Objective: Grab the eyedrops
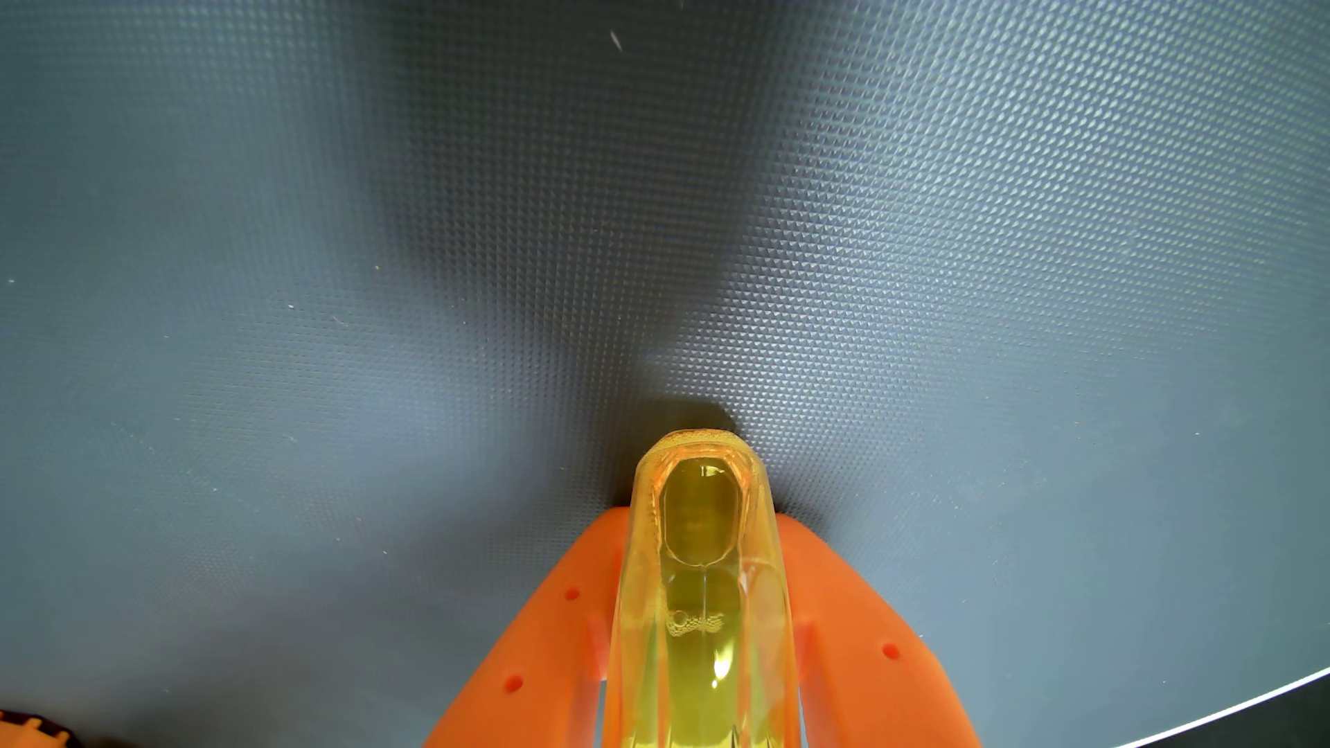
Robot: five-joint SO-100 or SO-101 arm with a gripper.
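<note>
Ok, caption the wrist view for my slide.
Orange gripper shut on a clear yellow eyedrop bottle above a textured grey mat.

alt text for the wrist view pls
A clear yellow eyedrop bottle sits clamped between the two orange fingers of the gripper, seen from above. Beneath it lies a grey textured mat.

In the wrist view the orange plastic two-finger end effector (702, 518) rises from the bottom edge, its two fingers (547, 633) converging toward the middle of the frame. They are closed against either side of a translucent yellow eyedrop bottle (702, 575), one finger pressing each flank, tips low near the surface.
</note>
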